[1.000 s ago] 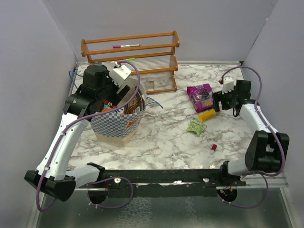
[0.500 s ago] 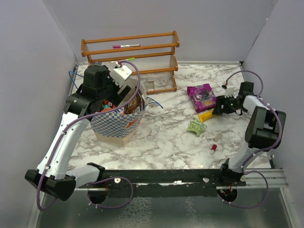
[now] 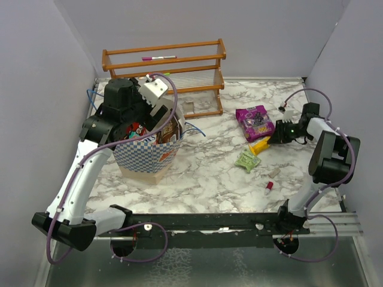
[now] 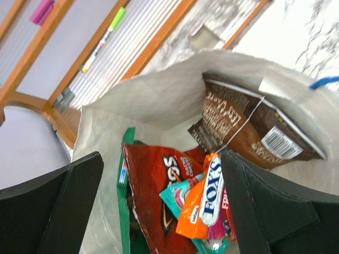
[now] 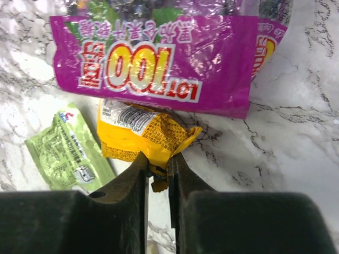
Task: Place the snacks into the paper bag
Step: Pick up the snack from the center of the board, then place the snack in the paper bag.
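1. Now my right claw (image 5: 158, 168) has just pinched shut on the yellow packet (image 5: 139, 133), right of centre on the counter (image 3: 209, 173).
2. Left claw (image 4: 159, 196) gapes over the paper bag (image 3: 146, 160), centre-left; lifting comes next, I judge.

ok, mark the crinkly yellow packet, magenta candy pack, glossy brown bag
crinkly yellow packet (image 5: 139, 132), right wrist view, middle.
magenta candy pack (image 5: 159, 63), right wrist view, lettering.
glossy brown bag (image 4: 228, 111), left wrist view, front face.

marble table (image 3: 209, 173) | on it: paper bag (image 3: 146, 156), wooden rack (image 3: 164, 72), magenta pack (image 3: 254, 121), yellow packet (image 3: 260, 145), light-green packet (image 3: 246, 159), red-pink cap (image 3: 269, 186)
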Controlling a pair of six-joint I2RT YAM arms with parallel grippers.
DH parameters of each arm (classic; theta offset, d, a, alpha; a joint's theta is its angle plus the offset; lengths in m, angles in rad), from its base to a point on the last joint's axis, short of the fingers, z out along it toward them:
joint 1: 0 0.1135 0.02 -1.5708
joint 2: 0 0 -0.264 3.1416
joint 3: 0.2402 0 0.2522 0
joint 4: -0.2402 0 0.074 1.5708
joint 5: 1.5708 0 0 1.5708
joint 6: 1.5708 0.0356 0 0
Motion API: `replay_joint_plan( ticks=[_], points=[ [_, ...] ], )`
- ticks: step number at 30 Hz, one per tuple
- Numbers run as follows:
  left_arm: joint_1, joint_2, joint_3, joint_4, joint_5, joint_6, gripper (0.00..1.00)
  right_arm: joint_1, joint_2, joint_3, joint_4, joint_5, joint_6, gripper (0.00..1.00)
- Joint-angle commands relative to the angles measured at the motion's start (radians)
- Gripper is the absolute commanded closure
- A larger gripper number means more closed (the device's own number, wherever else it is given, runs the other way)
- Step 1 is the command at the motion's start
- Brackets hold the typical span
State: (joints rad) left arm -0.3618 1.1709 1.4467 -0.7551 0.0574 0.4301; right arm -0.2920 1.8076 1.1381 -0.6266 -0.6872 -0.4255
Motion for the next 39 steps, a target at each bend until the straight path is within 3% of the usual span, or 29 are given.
replay_joint_plan(
  ticks=[1, 6, 15, 21, 28, 39],
  points=[
    [0.002, 0.012, 0.072, 0.079, 0.110, -0.016, 0.01, -0.006, -0.105, 0.012, -0.068, -0.070, -0.066, 0.91],
    [0.002, 0.047, 0.144, 0.113, 0.228, -0.090, 0.01, -0.006, -0.239, 0.024, -0.147, -0.148, -0.140, 0.98],
    [0.000, 0.094, 0.198, 0.179, 0.545, -0.250, 0.02, 0.041, -0.456, 0.124, -0.190, -0.411, -0.126, 0.99],
    [-0.053, 0.137, 0.218, 0.219, 0.628, -0.338, 0.09, 0.127, -0.599, 0.123, 0.012, -0.497, 0.039, 0.99],
    [-0.213, 0.214, 0.277, 0.262, 0.576, -0.365, 0.13, 0.222, -0.694, 0.065, 0.337, -0.590, 0.268, 0.99],
    [-0.339, 0.352, 0.254, 0.433, 0.670, -0.589, 0.19, 0.264, -0.770, -0.083, 0.578, -0.624, 0.373, 0.99]
  ],
)
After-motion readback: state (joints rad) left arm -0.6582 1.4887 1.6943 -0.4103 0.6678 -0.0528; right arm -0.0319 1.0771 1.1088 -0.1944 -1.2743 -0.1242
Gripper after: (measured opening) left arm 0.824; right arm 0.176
